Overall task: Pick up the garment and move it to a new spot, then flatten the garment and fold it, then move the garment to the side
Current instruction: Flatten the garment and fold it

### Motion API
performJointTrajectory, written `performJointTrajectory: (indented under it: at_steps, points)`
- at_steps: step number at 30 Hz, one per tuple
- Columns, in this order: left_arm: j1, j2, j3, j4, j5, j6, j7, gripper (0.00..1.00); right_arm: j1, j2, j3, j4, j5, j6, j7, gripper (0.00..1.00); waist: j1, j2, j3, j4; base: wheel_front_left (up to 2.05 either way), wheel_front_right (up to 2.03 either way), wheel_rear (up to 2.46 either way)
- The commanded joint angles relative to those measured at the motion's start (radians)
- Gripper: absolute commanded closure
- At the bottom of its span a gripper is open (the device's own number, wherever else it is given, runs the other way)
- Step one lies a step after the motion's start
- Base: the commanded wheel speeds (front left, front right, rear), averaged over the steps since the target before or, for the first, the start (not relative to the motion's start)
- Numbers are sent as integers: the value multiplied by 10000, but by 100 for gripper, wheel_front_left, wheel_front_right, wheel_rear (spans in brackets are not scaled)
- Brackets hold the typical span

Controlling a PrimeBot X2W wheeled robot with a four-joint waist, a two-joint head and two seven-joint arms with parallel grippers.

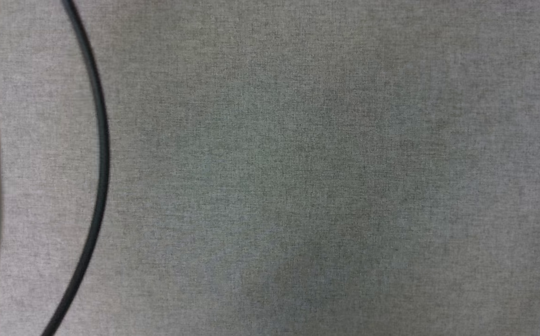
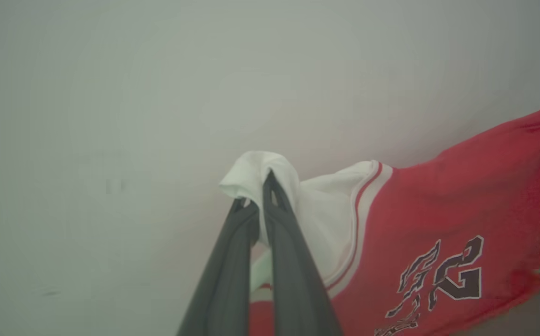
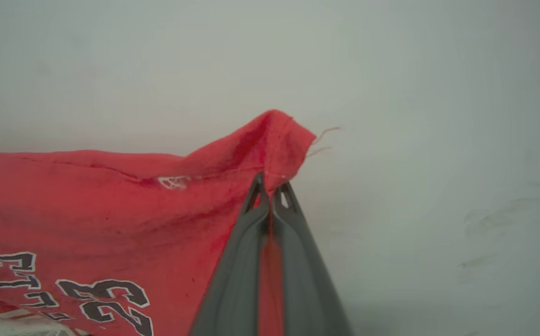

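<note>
Grey woven cloth covers the surface in the head view, and a black cable curves down near its left edge. Both wrist views have a plain pale background. Against it the garment hangs stretched — red jersey, a white sleeve with red-and-white stripe trim, a black "23" print outlined in white. The left gripper is closed tight on the white sleeve. The right gripper is closed tight on a red corner with loose threads — the fabric rises to each pinch.
</note>
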Motion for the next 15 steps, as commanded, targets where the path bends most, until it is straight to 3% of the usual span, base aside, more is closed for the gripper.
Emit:
performJointTrajectory:
  at_steps: [1,9,15]
  points:
    - [332,-60,-16,51,-104,-12,-82,100,294,56,32,-9,30,-12,-114,100,-1,0,-19,21,0,0,0]
    - [1962,27,-367,-779,-617,-18,-159,100,1850,235,-16,-324,786,-12,-297,100,-1,0,-314,134,0,0,0]
    - [3483,299,-253,-2216,-911,-9,-166,100,3272,-60,264,-1240,1630,-12,-398,100,-1,0,-468,172,0,0,0]
